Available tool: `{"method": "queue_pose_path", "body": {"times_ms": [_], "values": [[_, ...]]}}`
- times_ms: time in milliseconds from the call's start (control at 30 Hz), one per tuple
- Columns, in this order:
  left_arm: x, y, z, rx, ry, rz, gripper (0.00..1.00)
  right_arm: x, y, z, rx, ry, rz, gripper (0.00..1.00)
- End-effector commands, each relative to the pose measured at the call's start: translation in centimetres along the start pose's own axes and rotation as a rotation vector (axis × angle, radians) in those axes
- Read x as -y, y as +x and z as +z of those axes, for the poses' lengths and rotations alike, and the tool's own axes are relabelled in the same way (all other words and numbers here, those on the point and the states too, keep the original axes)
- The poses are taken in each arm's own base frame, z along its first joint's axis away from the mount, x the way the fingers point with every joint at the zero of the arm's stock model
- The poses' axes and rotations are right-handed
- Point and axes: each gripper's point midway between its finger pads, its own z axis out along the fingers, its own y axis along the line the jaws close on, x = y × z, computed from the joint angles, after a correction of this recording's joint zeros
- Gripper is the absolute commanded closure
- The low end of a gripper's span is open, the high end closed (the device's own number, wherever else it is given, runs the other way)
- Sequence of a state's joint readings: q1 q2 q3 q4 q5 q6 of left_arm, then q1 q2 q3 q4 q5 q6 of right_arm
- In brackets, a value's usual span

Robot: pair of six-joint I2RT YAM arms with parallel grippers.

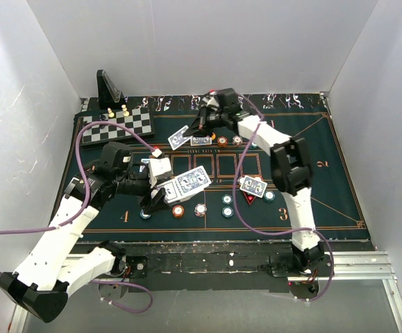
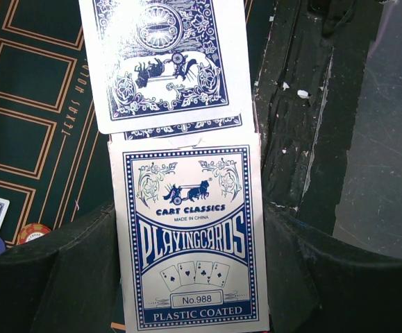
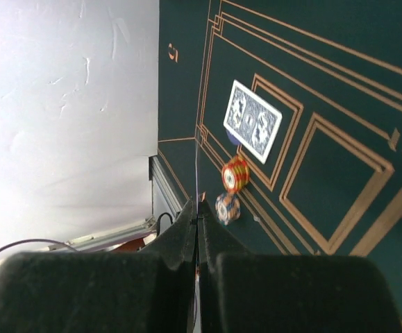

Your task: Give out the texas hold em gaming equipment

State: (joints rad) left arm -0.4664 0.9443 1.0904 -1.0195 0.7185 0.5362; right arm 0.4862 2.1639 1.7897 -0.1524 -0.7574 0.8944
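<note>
Looking out from my bases, the nearest things on the green mat [image 1: 325, 180] are a row of chips: a teal chip [image 1: 145, 214] at the left, then an orange chip [image 1: 178, 211], a whitish chip [image 1: 200, 209] and a pair of teal chips [image 1: 227, 211] set one behind the other. Just past that row my left gripper [image 1: 155, 199] is clamped on a card box [image 2: 190, 277], a finger against each long side. Blue-backed loose cards [image 2: 162, 62] stick out of the box's far end, fanned a little above the mat. To the right two face-down cards [image 1: 253, 185] lie overlapping, a red triangle [image 1: 249, 197] at their near edge and a lone teal chip [image 1: 269, 195] just beside them.

Farther out my right gripper [image 1: 199, 128] is pinched tight on a single card [image 1: 180, 137], held tilted above the mat. My wrist camera sees that card edge-on, a thin line between the pads. In that view a pale chip [image 3: 226, 207] and a striped orange chip [image 3: 235, 173] sit near my fingertips, with a flat card [image 3: 253, 121] lying face down beyond them.

At the far left stands a chessboard [image 1: 121, 125] with pawns, and behind it a black stand [image 1: 109, 89]
</note>
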Motion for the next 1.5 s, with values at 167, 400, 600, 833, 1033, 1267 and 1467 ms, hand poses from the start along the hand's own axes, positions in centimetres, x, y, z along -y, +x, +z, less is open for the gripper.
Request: {"method": "queue_pose_path", "body": {"times_ms": [167,400,600,833,1033,1267,1467], "values": [[0.7,-1.8,-1.1,0.059,-0.005,0.016,0.95,0.7,1.0,11.9,-0.060,-0.021,-0.021,0.99],[0.8,-1.5,-1.2,0.058,-0.008,0.017,0.95,3.4,1.5,14.2,-0.016,0.039,0.038,0.99],[0.9,-1.4,-1.2,0.055,-0.008,0.014,0.95,4.6,2.9,14.7,-0.020,0.092,0.045,0.67],[0.9,-1.2,-1.2,0.048,-0.009,0.010,0.95,4.9,4.0,13.4,-0.045,0.165,0.025,0.25],[0.8,-1.4,-1.2,0.054,-0.014,0.014,0.95,4.6,4.3,11.6,-0.032,0.211,-0.021,0.20],[0.9,-1.3,-1.2,0.053,-0.012,0.010,0.95,1.0,4.6,7.7,-0.033,0.186,-0.109,0.16],[0.9,-1.2,-1.2,0.054,-0.014,0.015,0.95,-3.7,3.7,0.6,0.028,0.080,-0.131,0.13]]}}
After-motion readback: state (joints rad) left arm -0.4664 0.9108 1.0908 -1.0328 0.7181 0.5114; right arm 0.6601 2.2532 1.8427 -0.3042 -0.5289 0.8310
